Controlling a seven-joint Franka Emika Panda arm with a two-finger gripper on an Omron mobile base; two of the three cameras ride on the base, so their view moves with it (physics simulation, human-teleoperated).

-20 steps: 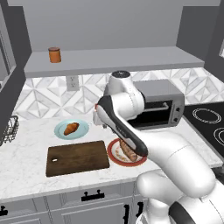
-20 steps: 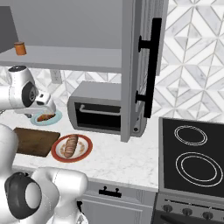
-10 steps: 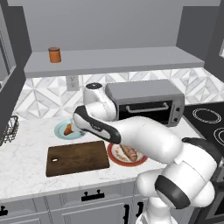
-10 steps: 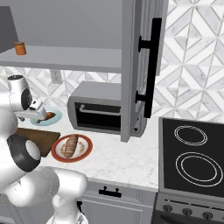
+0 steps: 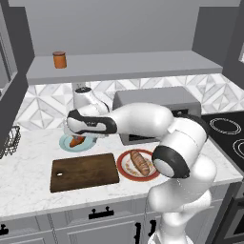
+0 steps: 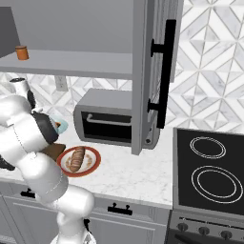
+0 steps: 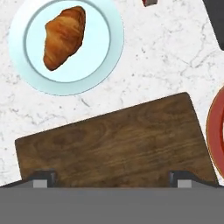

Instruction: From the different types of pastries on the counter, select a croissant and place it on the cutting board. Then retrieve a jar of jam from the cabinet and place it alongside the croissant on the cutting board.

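A small golden-brown croissant (image 7: 64, 36) lies on a light blue plate (image 7: 107, 57) on the white marble counter (image 7: 166, 57), just beyond the far edge of the bare dark wooden cutting board (image 7: 118, 140). The tool (image 7: 109, 177) hangs above the board with its two fingertips (image 7: 43, 177) spread wide, holding nothing. A brown loaf (image 5: 139, 162) rests on a red-rimmed plate (image 5: 125, 170) beside the board, and the orange-brown jar of jam (image 5: 59, 59) stands on the cabinet shelf (image 5: 143, 64) above.

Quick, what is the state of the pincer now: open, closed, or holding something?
Pincer: open and empty, above the cutting board; the croissant lies untouched on its light blue plate.
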